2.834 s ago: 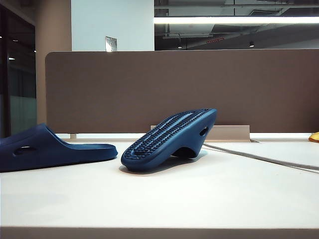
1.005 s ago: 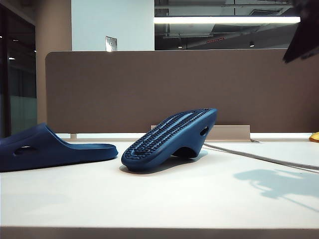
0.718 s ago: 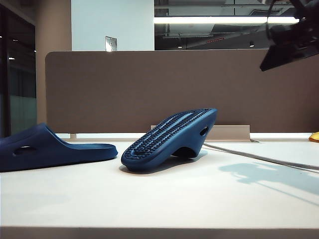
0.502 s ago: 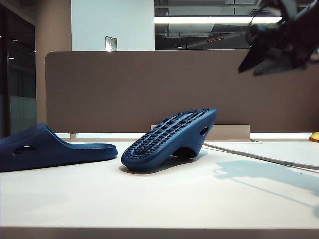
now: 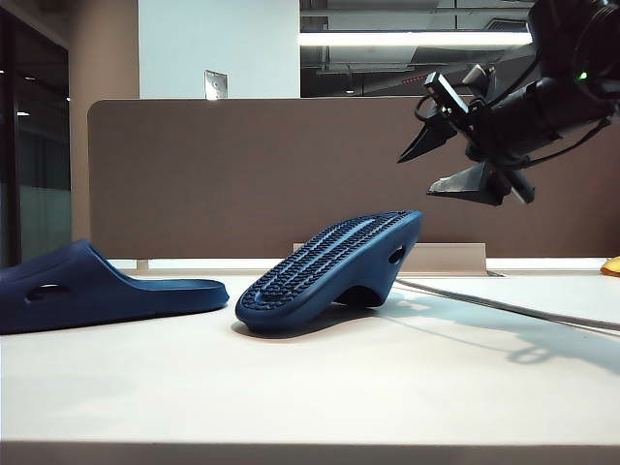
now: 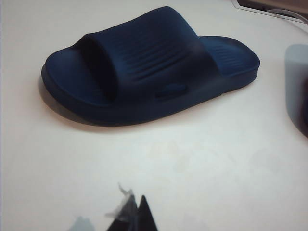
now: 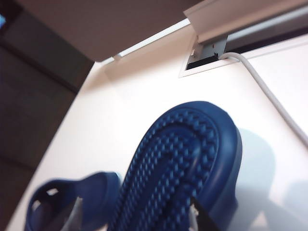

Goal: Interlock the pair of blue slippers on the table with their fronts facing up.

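Note:
Two blue slippers lie on the cream table (image 5: 291, 387). One slipper (image 5: 97, 288) sits upright at the left, and it also fills the left wrist view (image 6: 149, 62). The other slipper (image 5: 329, 269) lies overturned in the middle, studded sole up and tilted, propped on its strap. My right gripper (image 5: 418, 172) hangs open in the air above and to the right of its raised end, touching nothing. In the right wrist view the studded sole (image 7: 183, 154) lies below the right gripper (image 7: 137, 222), with the upright slipper (image 7: 62, 197) beyond. My left gripper (image 6: 137, 214) is shut, a short way from the upright slipper.
A brown partition (image 5: 242, 174) walls off the table's back edge. A grey cable (image 5: 504, 308) runs from a slot (image 7: 204, 55) at the back across the right side. A yellow object (image 5: 610, 266) shows at the right edge.
My right arm has come in from the upper right, swinging left and slightly up toward the overturned slipper with its jaws spread. Both slippers stay where they were.

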